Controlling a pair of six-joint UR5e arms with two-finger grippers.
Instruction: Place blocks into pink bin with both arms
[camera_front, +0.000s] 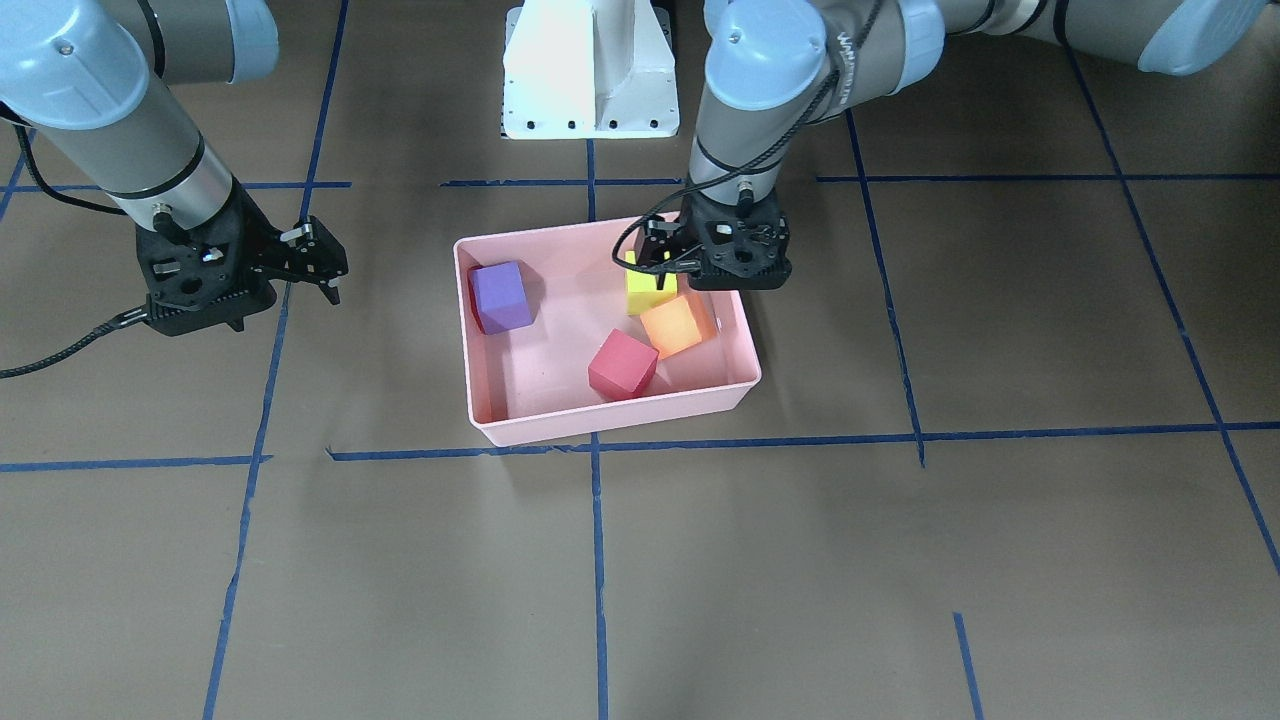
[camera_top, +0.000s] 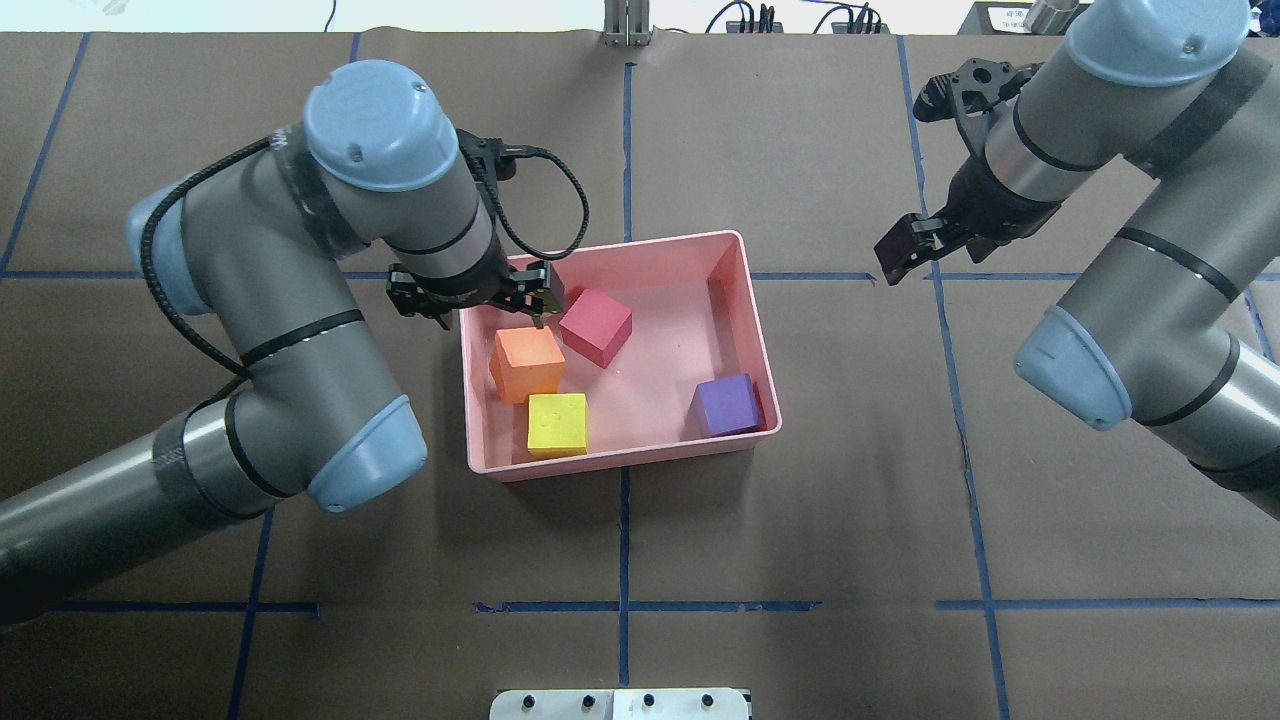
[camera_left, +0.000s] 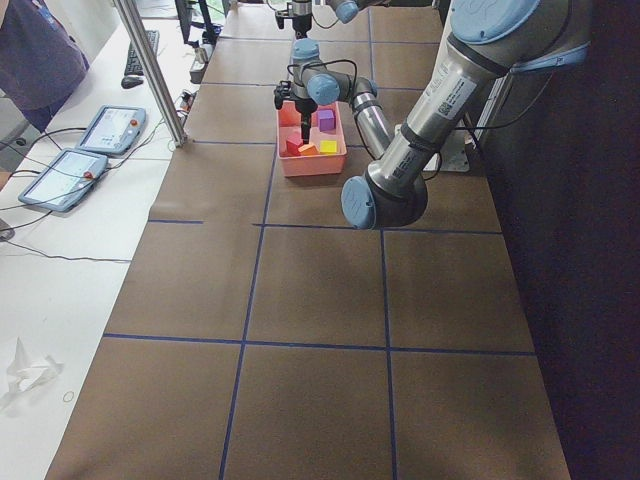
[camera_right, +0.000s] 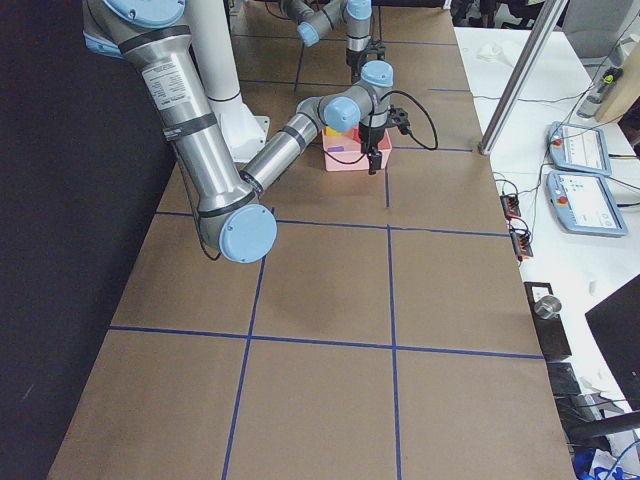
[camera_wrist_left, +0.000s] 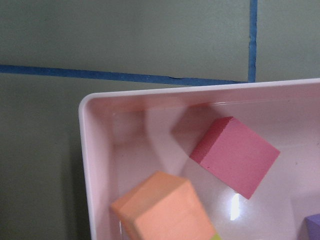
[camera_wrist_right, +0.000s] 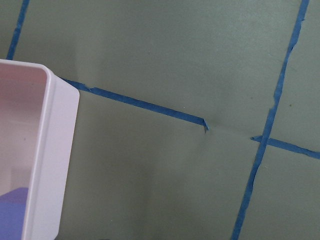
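The pink bin sits mid-table and holds all the blocks. The purple block lies in one corner. The red block, the orange block and the yellow-green block cluster at the other end; the orange one is tilted. My left gripper hovers open and empty over that end. My right gripper is open and empty, outside the bin beyond its purple end. The left wrist view shows the red block and the orange block.
Brown paper with blue tape lines covers the table. The white pedestal base stands behind the bin. The right wrist view shows the bin's corner and bare paper. Tablets and a metal post stand past the table's far edge.
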